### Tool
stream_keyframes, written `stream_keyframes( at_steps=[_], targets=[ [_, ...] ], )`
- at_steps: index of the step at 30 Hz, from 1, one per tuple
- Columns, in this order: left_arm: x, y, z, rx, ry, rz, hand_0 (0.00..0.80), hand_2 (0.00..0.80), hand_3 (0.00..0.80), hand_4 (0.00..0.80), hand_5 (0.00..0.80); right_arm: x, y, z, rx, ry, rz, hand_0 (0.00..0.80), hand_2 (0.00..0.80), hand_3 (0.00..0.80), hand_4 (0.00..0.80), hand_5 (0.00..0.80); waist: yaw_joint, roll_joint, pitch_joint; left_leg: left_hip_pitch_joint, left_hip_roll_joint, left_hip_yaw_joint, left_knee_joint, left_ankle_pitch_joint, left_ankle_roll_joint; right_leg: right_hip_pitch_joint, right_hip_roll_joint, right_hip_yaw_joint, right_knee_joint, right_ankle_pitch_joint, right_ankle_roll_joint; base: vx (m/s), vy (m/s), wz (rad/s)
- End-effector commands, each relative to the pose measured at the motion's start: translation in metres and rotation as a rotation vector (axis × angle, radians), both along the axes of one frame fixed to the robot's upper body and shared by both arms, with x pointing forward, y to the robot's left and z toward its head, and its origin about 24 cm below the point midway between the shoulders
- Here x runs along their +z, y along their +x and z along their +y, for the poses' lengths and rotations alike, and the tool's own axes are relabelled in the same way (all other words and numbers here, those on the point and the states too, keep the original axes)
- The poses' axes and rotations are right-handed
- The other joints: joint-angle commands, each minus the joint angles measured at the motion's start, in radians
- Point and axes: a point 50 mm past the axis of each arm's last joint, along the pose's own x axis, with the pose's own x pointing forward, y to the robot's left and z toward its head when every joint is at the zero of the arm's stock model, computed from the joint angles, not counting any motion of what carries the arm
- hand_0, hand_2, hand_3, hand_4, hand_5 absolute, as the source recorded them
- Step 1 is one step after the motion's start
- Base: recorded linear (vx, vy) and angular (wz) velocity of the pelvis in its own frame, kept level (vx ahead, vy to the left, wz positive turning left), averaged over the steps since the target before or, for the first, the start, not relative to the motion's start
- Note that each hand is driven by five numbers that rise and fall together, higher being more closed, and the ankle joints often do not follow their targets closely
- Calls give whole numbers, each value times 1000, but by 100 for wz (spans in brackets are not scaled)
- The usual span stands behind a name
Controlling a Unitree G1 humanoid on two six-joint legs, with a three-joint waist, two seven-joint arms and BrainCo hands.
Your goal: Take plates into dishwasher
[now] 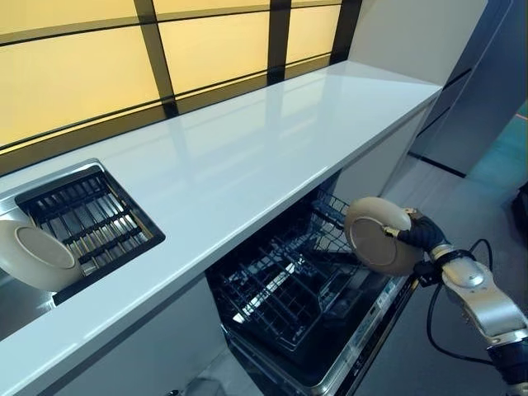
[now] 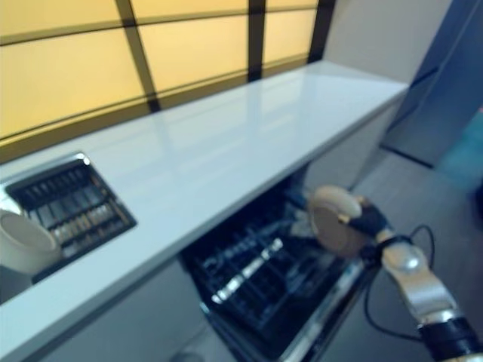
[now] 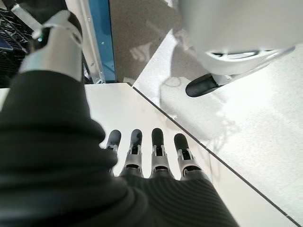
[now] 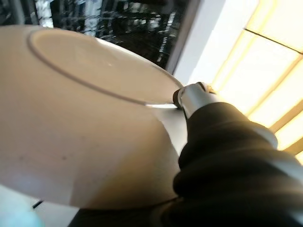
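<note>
Right hand: the right hand [image 1: 419,233] grips a cream plate [image 1: 377,235] by its rim, thumb curled over the edge, plate held on edge with its underside toward the camera.
Plate position: it hangs just ahead of the hand, above the near edge of the open dishwasher rack [image 1: 285,289], not yet between the tines.
Left hand: the left hand [image 3: 149,158] shows only in its wrist view, fingers straight and relaxed, holding nothing, well apart from the work.
Second plate: another cream plate [image 1: 35,252] leans in the sink [image 1: 82,216], far to the left of the right hand.
Risk, slip: glazed ceramic is smooth and hard; a rim pinch could let it rotate or drop onto the wire.
Risk, clash: a tilted plate may strike the tines or the upper frame instead of seating in a slot.
Materials: dark coated wire rack; glossy white counter [image 1: 247,148]; rounded, shallow plate with raised foot ring.
</note>
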Motion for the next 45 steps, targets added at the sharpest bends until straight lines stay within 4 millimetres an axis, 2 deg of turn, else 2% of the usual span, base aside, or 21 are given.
stream_keyframes(
  at_steps=[1, 5, 14, 23, 28, 33, 45],
  targets=[
    [8, 14, 12, 18, 42, -52, 0, 0, 0, 0, 0, 13, -7, 19, 37, -72, -161, 800, 800, 800, 800, 800, 32, -29, -33, -62, -9, -68, -8, 39, -12, -11, -13, 6, 79, -42, 33, 0, 0, 0],
    [6, 13, 6, 14, 37, -50, 0, 0, 0, 0, 0, -1, -11, 29, 0, -83, -195, 800, 800, 800, 800, 800, 37, -21, -23, -68, -11, -72, -9, 41, -9, -10, -14, 6, 77, -43, 34, -10, 35, 2],
    [8, 26, -11, -57, 17, -83, 0, 0, 0, 0, 0, -33, -15, 62, -27, -88, -208, 800, 800, 800, 800, 800, 55, -3, -11, -81, -24, -91, 17, 27, -3, -11, -31, -6, 80, -44, 38, 0, 20, 4],
    [13, 48, -27, -125, 1, -123, 0, 0, 0, 0, 0, -45, -8, 93, 24, -128, -186, 800, 800, 800, 800, 800, 68, 14, 4, -94, -42, -108, 17, 26, -2, -22, -47, -19, 76, -36, 44, -13, 11, 2],
    [15, 54, -29, -148, 0, -122, 0, 0, 0, 0, 0, -52, -4, 102, 30, -147, -160, 800, 800, 800, 800, 800, 82, 15, 3, -97, -52, -115, 13, 24, -2, -21, -57, -37, 72, -33, 49, -10, 5, 7],
    [14, 54, -28, -145, 2, -113, 0, 0, 0, 0, 0, -58, -1, 105, 24, -170, -134, 800, 800, 800, 800, 800, 89, 16, 3, -98, -56, -117, 8, 25, 0, -23, -61, -44, 73, -33, 50, -9, 9, 6],
    [12, 42, -18, -136, 20, -88, 0, 0, 0, 0, 0, -77, 5, 94, -53, -197, -62, 800, 800, 800, 800, 800, 98, 22, 6, -89, -67, -115, -16, 26, 6, -27, -64, -47, 74, -34, 52, -2, 0, 3]
  ],
)
